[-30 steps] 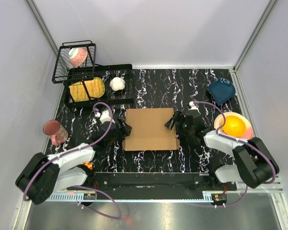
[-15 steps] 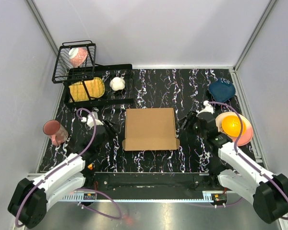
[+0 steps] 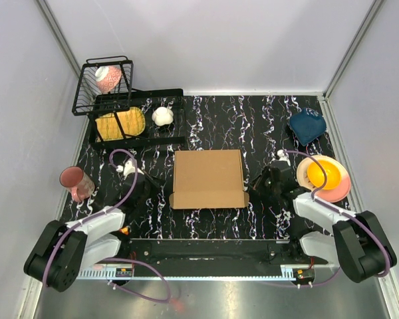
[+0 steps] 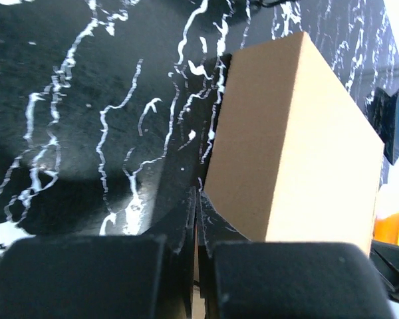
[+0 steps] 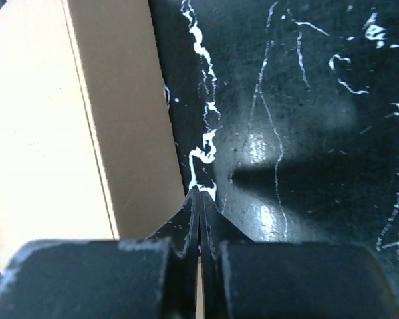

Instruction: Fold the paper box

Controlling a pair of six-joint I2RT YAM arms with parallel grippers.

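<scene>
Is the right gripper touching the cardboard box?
Cannot tell. In the right wrist view the shut right gripper sits close beside the cardboard box, but neither contact nor a gap shows plainly.

Paper box (image 3: 209,178) lies folded; left claw (image 3: 153,189) near left edge, right claw (image 3: 255,184) just beside right edge.
</scene>
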